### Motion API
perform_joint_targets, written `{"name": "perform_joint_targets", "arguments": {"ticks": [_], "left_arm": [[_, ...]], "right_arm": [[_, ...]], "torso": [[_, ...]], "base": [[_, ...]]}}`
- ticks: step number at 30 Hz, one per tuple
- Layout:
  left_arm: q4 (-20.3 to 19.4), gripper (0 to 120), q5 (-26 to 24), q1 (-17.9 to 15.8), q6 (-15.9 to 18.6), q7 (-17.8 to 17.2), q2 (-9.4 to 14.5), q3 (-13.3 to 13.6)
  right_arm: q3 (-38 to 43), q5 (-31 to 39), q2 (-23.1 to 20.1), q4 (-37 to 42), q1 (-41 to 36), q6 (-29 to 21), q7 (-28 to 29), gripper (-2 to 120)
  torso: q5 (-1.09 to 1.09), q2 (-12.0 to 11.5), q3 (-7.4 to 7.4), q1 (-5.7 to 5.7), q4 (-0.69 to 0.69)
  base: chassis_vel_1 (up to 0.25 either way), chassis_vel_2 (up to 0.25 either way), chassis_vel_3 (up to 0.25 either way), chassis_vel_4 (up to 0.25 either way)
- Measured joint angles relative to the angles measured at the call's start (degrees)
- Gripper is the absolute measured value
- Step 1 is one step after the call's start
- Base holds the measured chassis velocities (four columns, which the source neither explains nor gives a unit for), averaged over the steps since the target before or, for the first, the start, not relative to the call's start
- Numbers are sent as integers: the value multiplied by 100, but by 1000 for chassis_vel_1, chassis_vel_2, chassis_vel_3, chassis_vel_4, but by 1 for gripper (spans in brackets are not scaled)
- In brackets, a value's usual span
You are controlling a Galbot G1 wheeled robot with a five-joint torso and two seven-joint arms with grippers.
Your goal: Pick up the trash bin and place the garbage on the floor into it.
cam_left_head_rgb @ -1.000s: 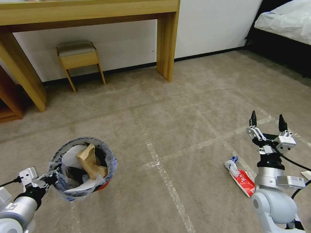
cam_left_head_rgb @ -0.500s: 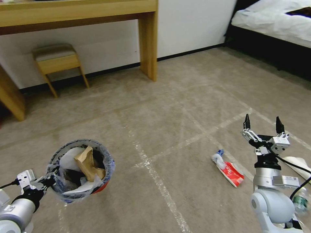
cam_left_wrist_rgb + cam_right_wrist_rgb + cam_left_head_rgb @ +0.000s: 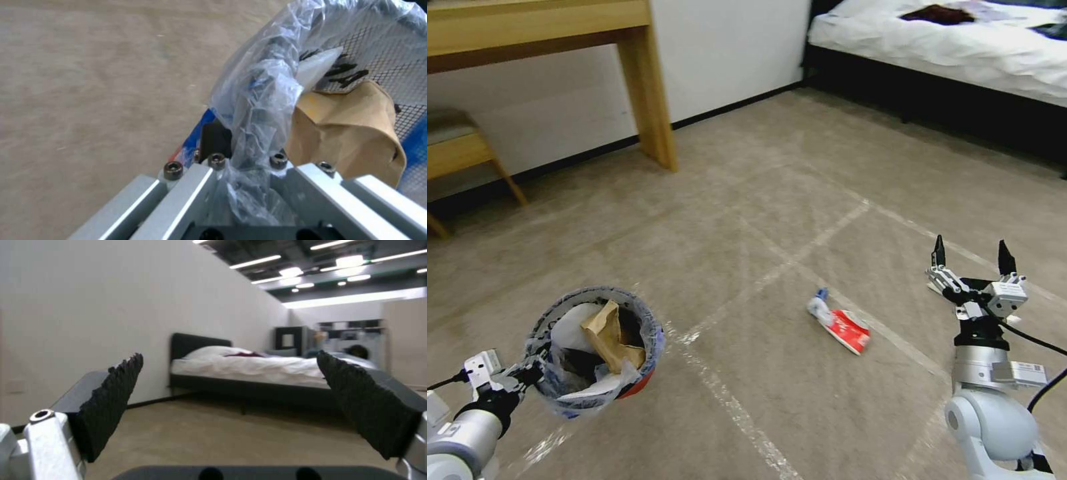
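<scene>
Bin (image 3: pixel 594 350): red, round, lined with a clear bluish bag, held up off the floor (image 3: pixel 760 220) at the head view's lower left.
Bin contents: brown paper bag (image 3: pixel 608 335) standing tilted in the middle, white paper around it, dark stuff lower down.
Left gripper (image 3: pixel 527 373): at the bin's near-left rim, fingers clamped on the rim and the bunched bag plastic (left wrist view shows the plastic (image 3: pixel 256 110) squeezed between the finger bases, brown bag just beside it).
Bag lettering: black print at the rim, seen in the left wrist view, not readable.
Right gripper (image 3: pixel 970 257): raised at the right, pointing up and forward, fingers wide apart, nothing between them; well apart from the bin.
Right wrist view: the two black toothed fingers (image 3: pixel 113 400) spread, bed (image 3: pixel 267 370) and wall beyond them.
Garbage on floor: red wrapper (image 3: pixel 848 330) with a white-and-blue crumpled end, lying on a tape line (image 3: pixel 800 250), between the bin and the right gripper, nearer the right one.
Floor: beige carpet crossed by shiny tape lines.
Background: wooden desk (image 3: pixel 647 93) against the wall at upper left, stool (image 3: pixel 457 143) under it, bed at upper right.
</scene>
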Motion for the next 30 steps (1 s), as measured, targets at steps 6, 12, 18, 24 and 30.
{"name": "perform_joint_targets", "arguments": {"ticks": [6,12,18,24,30], "left_arm": [[1,1,17,-1,-4,5,-3,6],[9,1,25,-1,-7,8,-16,6],[14,1,25,-1,-9,8,-21,2],[41,1,25,-5,-11,1,-23,-5],[81,1,24,-36,-13,-7,-28,-23]], "right_arm": [[-23,-14,15,-26,-1,-2,10,99],[-28,29,26,-72,30,76,-110,100],[-25,33,39,-99,43,114,-166,100],[-24,33,44,-108,43,134,-203,100],[-104,-7,54,-184,46,189,-280,100]], "torso": [[0,0,0,0,-1],[0,0,0,0,-2],[0,0,0,0,-1],[-1,0,0,0,1],[-1,1,0,0,0]], "base": [[-117,-131,-135,-140],[-98,-108,-97,-108],[-18,-24,-27,-15],[0,0,0,0],[0,0,0,0]]}}
